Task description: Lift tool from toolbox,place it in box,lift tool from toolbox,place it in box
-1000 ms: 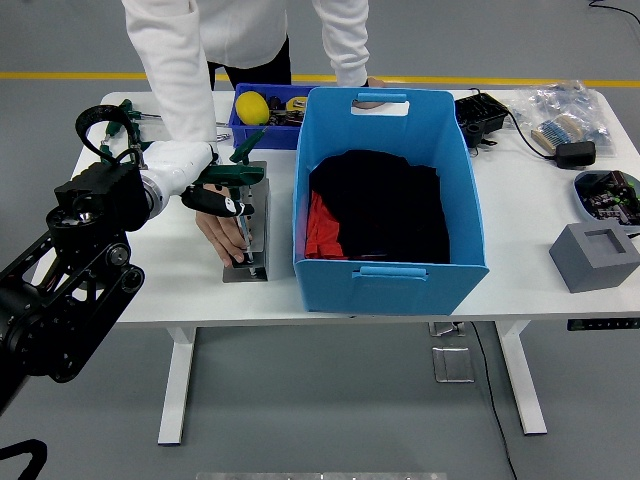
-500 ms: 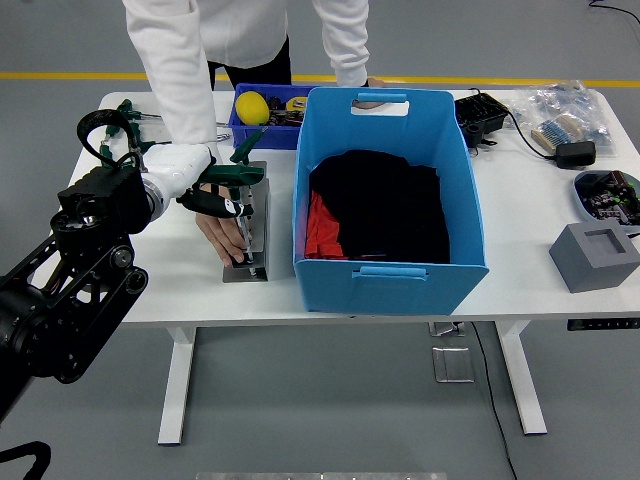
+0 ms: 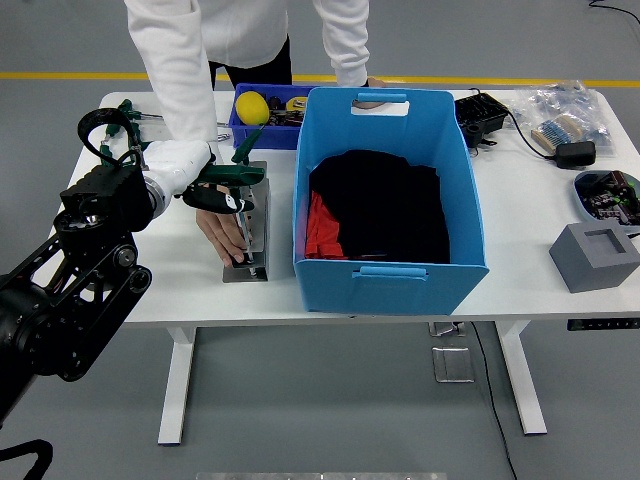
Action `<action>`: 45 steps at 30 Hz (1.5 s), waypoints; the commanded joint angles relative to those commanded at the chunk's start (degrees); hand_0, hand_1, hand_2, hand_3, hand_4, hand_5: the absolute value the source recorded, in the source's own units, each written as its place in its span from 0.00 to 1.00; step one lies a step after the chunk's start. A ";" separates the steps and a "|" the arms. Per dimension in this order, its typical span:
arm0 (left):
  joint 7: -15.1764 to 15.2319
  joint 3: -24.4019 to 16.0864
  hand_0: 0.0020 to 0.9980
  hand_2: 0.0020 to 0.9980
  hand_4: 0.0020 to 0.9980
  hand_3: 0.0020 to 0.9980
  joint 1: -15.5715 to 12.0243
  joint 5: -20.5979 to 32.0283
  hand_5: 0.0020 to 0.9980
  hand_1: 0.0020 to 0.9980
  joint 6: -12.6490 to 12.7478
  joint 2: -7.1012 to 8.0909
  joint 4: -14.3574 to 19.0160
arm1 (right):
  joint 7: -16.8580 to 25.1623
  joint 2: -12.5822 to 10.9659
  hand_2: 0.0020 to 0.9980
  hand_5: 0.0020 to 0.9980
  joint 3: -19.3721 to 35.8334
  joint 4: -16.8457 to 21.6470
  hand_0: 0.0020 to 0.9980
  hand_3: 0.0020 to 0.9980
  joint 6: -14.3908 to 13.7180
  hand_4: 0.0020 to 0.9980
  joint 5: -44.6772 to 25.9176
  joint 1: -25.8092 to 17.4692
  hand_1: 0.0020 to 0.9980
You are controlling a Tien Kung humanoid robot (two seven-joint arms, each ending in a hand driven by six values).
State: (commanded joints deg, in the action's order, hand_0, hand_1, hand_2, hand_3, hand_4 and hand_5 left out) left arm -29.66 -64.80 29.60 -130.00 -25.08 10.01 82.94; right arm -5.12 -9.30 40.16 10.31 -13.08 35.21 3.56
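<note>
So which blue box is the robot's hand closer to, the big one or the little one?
The little dark blue tray at the back, holding the yellow thing. The robot's left hand sits just in front of it; the big blue box stands farther right.

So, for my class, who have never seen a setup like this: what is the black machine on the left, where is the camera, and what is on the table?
The camera sits high on the robot, looking down over a white table. The black machine is the robot's left arm; its left hand has a white back and dark fingers, and reaches over a grey tool holder at a green-handled tool. Whether it grips the tool is unclear. A person in white stands opposite, one hand on the holder. Beside it stands a big blue box holding dark and red cloth, with a small blue tray behind and a grey block far right.
</note>
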 joint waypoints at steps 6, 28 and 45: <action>-0.39 0.24 0.15 0.06 1.00 0.19 -0.03 0.87 0.70 0.03 0.57 0.08 -0.46 | -0.06 -0.03 0.73 0.62 0.13 0.00 0.66 0.57 -0.01 0.81 0.19 -0.02 0.63; -0.91 1.56 0.11 0.02 1.00 0.13 -0.43 0.00 0.70 0.00 8.83 0.35 -1.40 | -0.06 -0.05 0.73 0.62 0.07 0.00 0.66 0.57 -0.02 0.81 0.20 0.04 0.63; -0.38 2.19 0.10 0.00 1.00 0.10 -0.11 0.00 0.73 0.00 12.77 0.89 -0.39 | -0.05 -0.05 0.73 0.62 0.10 0.00 0.66 0.57 -0.02 0.81 0.21 0.03 0.63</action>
State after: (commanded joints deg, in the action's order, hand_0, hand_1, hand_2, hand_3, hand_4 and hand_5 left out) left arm -30.05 -62.61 29.49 -130.00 -12.32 10.90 82.54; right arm -5.17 -9.35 40.26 10.31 -13.10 35.42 3.59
